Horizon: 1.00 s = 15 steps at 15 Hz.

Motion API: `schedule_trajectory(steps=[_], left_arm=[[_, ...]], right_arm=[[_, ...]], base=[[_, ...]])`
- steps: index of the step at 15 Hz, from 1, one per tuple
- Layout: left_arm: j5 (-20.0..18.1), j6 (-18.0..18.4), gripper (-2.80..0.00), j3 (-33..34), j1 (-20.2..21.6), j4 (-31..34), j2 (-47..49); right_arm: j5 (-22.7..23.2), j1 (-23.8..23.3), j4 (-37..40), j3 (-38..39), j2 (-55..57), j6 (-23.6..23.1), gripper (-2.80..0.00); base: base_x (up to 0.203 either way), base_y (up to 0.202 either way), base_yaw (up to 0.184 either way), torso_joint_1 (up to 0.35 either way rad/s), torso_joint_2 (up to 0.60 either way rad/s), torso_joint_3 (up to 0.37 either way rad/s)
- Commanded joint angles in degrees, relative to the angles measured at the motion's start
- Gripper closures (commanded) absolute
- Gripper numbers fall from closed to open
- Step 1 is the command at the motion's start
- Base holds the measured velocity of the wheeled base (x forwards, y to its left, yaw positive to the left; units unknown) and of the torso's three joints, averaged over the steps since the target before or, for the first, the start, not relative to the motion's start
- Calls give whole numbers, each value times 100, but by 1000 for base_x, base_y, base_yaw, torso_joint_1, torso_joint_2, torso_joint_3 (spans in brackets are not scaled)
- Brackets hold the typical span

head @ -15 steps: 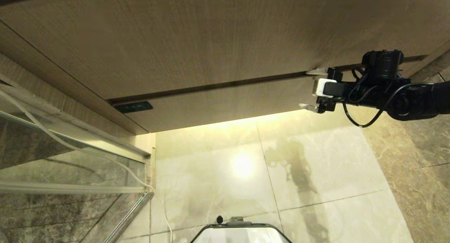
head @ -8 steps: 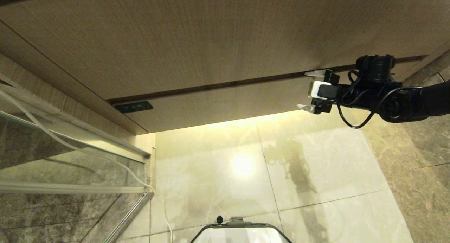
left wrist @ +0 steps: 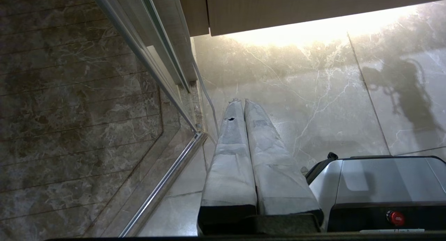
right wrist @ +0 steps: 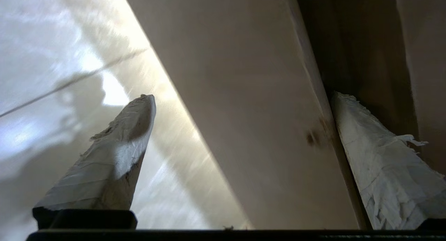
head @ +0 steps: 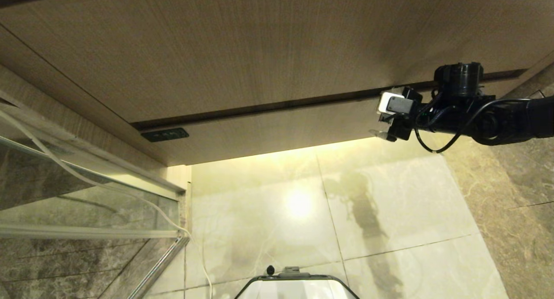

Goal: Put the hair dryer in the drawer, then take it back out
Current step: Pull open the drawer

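Straddling the low front of the drawer [head: 268, 128], the right pincer [head: 381, 115] stands at 3 o'clock in the head view, fingers spread wide, empty. Left pincer [left wrist: 242, 101] hangs closed above the floor [head: 389, 212]. Hair dryer: not visible.

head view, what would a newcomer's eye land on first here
The black right arm reaching in from the right, its right gripper open with the jaws straddling the low wood-grain drawer front, one finger in the dark gap above it. Below glows a bright strip of light on the marble floor.
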Motion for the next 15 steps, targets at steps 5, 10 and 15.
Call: schedule_trajectory(steps=[5,10,15], left_arm=[[4,-2,0,5,1,-1,-2],[3,-2,0,8,1,-1,-2],[-5,-2,0,9,1,-1,-2]], right_arm=[[-158,27,368,-28,-166,272,-280],[-237,38,851,193,-596,277,-280],[-915,12,3090,900,-2303,389,-280]], base=[[0,0,0,0,0,0],[0,0,0,0,0,0],[0,0,0,0,0,0]])
